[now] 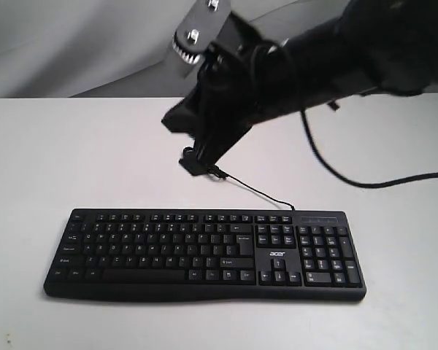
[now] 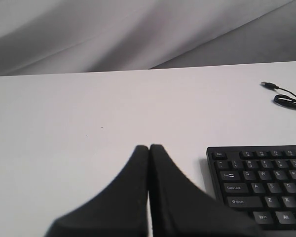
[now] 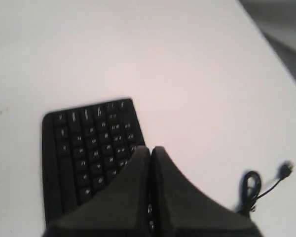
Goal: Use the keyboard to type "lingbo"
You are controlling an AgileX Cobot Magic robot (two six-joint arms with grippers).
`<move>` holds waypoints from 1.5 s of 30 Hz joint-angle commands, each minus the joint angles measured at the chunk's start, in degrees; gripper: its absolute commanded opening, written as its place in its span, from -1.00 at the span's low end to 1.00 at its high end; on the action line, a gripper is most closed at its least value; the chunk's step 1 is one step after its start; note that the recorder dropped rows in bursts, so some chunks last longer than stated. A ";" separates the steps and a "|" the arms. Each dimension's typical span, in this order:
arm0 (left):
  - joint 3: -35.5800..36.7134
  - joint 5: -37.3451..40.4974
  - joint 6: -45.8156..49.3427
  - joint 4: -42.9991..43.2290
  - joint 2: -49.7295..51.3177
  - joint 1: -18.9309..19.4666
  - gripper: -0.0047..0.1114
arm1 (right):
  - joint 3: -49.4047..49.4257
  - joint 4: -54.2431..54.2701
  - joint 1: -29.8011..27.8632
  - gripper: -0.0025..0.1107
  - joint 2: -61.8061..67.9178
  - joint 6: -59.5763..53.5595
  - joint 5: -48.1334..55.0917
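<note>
Fingers (image 2: 130,182) of the left gripper (image 2: 149,146) are pressing flat against each other along their whole visible length, gripping nothing. That gripper is hanging over bare white table (image 2: 64,123), just beside the short end of the keyboard (image 2: 266,187) where the Esc, Tab, Caps Lock and Shift keys are showing. It is not touching the keyboard. It is not appearing in the exterior view.

Right-side fingers (image 3: 182,197) are likewise lying closed on each other, with no gap showing at the right gripper (image 3: 149,148) and nothing between them. In the exterior view, the right arm (image 1: 314,51) is reaching in from the upper right across the middle, and its gripper (image 1: 198,162) is hanging above the table (image 1: 58,160) behind the keyboard's far edge, clear of the keys.

The keyboard (image 1: 204,255) is lying flat on the near part of the table, long side facing the exterior camera, number pad to the right and the small white logo beside the arrow keys. Its thin cable (image 1: 255,191) is running from the far edge toward the right gripper. In the right wrist view, the cable (image 3: 250,190) is forming a small coil on the table, and the USB plug (image 3: 286,169) is lying loose beyond it. A thicker black lead (image 1: 336,171) is drooping from the right arm toward the table.
</note>
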 commanded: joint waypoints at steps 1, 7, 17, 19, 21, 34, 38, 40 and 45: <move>0.28 -0.34 -0.12 -0.21 0.38 0.06 -0.91 | 0.33 -0.64 -0.01 -0.96 -8.79 1.24 -0.32; 0.28 -0.34 -0.12 -0.21 0.38 0.06 -0.91 | 0.33 -0.01 -0.01 -0.96 -15.26 1.24 -0.52; 0.28 -0.34 -0.12 -0.21 0.38 0.06 -0.91 | 0.33 -0.27 -0.01 -0.96 -19.32 1.24 -1.73; 0.28 -0.34 -0.12 -0.21 0.38 0.06 -0.91 | 0.33 -0.27 -0.01 -0.96 -19.54 1.37 -1.73; 0.28 -0.34 -0.12 -0.21 0.38 0.06 -0.91 | 0.33 -0.27 -0.01 -0.96 -19.98 1.56 -3.07; 0.28 -0.34 -0.12 -0.21 0.38 0.06 -0.91 | 12.24 -12.73 -12.93 -0.96 -28.05 40.92 -16.86; 0.28 -0.34 -0.12 -0.21 0.38 0.06 -0.91 | 25.90 -13.35 -19.63 -0.96 -37.26 41.94 -24.13; 0.28 -0.34 -0.12 -0.21 0.38 0.06 -0.91 | 32.62 -14.08 -22.12 -0.96 -42.67 41.08 -26.26; 0.28 -0.34 -0.12 -0.21 0.38 0.06 -0.91 | 47.41 -13.25 -27.58 -0.96 -59.25 43.84 -32.79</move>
